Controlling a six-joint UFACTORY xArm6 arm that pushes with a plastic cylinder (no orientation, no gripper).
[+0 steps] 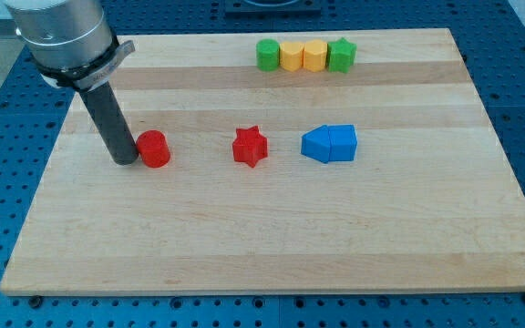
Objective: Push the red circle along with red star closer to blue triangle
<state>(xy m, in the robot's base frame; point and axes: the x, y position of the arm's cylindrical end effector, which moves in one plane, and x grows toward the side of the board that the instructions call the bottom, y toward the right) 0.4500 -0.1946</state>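
tip (126, 161) touching red circle's (154, 148) left, no pincer, nothing held | risk: off-centre push slips circle past red star (251, 147) | blue triangle (315, 145) right

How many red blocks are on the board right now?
2. The red circle sits at the view's left beside my tip; the red star is mid-board. None seem hidden.

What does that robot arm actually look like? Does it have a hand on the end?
No hand shows: the arm ends in a plain, straight, dark grey rod, round like a thick peg, down to my tip. Above the rod sits a wider, silver-grey metal cylinder with a flat, darker collar beneath it. No cables or markings are visible.
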